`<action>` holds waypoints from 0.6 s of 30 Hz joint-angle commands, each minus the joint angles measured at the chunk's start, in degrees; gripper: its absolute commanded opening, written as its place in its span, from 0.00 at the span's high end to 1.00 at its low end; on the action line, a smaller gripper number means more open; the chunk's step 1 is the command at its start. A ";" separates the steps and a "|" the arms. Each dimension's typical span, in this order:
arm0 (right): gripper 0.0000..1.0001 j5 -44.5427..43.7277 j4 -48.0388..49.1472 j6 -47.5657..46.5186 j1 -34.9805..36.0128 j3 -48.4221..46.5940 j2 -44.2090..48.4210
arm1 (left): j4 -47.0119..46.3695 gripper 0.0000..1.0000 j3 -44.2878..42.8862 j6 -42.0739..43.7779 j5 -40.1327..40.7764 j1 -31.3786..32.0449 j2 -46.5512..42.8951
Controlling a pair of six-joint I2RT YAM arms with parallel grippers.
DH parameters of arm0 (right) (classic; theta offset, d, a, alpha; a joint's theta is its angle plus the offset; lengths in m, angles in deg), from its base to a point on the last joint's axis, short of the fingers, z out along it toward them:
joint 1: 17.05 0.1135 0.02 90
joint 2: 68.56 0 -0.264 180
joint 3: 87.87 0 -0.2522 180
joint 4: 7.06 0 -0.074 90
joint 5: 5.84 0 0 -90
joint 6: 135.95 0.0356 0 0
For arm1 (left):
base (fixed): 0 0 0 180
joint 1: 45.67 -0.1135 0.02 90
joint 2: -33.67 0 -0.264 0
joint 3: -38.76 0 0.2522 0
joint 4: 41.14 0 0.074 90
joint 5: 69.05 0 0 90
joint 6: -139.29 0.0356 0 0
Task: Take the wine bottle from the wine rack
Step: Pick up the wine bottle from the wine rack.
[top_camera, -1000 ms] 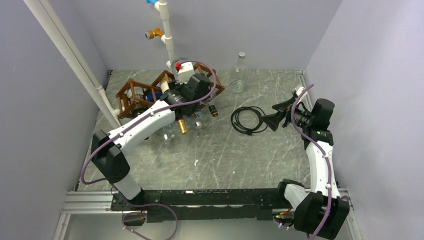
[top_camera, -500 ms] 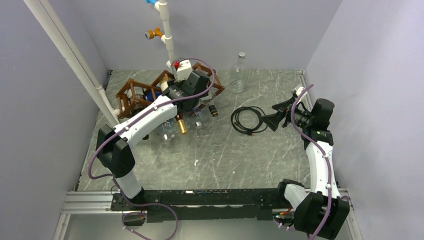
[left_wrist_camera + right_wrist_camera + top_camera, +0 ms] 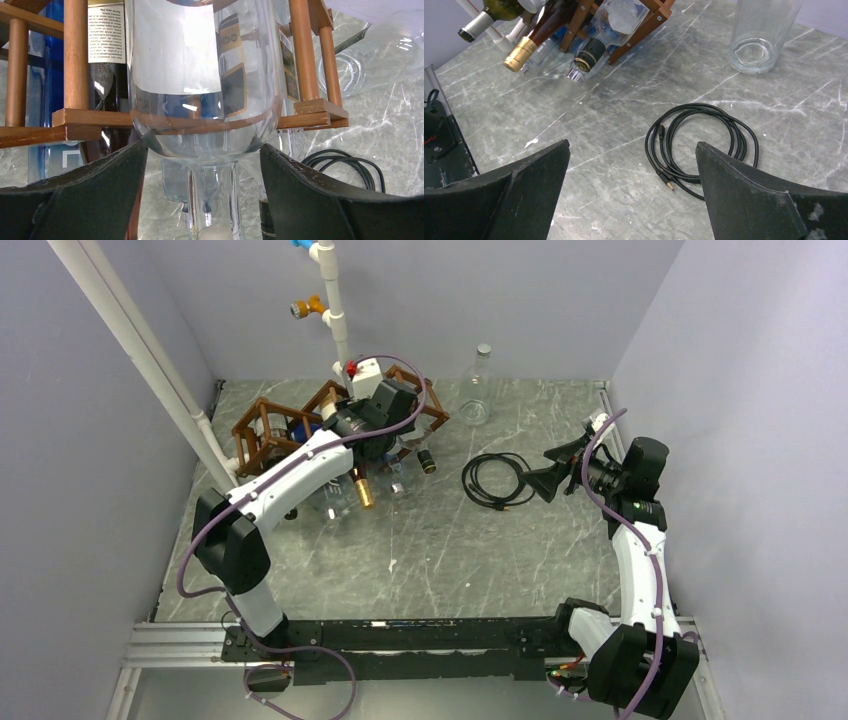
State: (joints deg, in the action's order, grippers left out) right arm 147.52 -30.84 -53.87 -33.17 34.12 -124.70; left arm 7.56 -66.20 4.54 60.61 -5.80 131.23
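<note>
The wine rack is a brown wooden lattice at the back left, with several bottles lying in its cells. In the left wrist view a clear wine bottle with a white label rests in the rack, neck pointing toward the camera. My left gripper straddles its neck, jaws wide, and both fingertips sit at the glass shoulder; whether they press on it is unclear. From above, the left wrist covers this bottle. My right gripper hangs open and empty over the table at the right.
A coiled black cable lies between the rack and the right gripper. An empty clear bottle stands upright at the back. White pipes rise behind the rack. A gold-capped neck and a black-capped neck stick out of it.
The left wrist has shifted a little farther back over the rack and its jaws have narrowed slightly around the bottle. The right arm has not moved.
</note>
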 commanded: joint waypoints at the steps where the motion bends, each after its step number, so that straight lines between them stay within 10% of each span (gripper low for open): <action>1: 0.00 0.28 2.04 -1.04 0.20 -0.75 1.10 | -0.90 0.12 -1.44 -1.12 -1.11 -0.42 0.83; 18: 0.00 0.24 2.11 -1.04 0.22 -0.71 1.03 | -1.51 0.26 -0.69 -1.62 -2.17 -0.64 1.24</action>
State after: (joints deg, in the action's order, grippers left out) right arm 147.49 -30.84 -53.89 -33.08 34.12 -124.70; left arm 7.54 -66.20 3.45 59.10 -6.23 132.67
